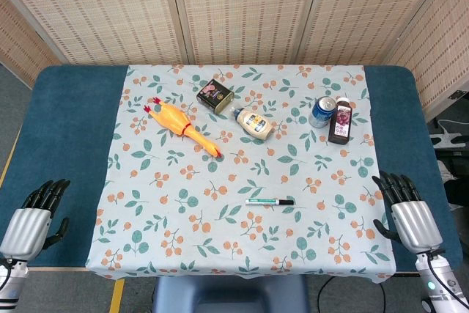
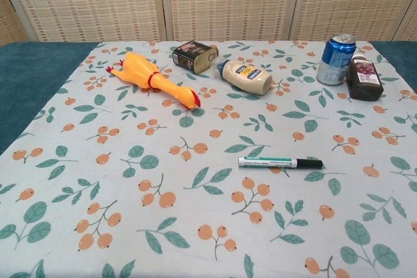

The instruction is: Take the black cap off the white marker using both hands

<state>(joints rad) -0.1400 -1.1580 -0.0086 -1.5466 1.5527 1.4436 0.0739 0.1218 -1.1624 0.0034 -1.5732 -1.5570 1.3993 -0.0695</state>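
The white marker lies flat on the patterned cloth, a green band along its barrel, its black cap pointing right. The chest view shows the same marker and cap right of centre. My left hand hovers at the table's near-left corner, far from the marker, fingers extended and holding nothing. At the near-right edge my right hand is likewise empty with fingers spread. Neither hand appears in the chest view.
Behind the marker lie a yellow rubber chicken, a dark tin and a mayonnaise bottle. A blue can stands and a dark juice bottle lies at the back right. Floral cloth covers the blue table.
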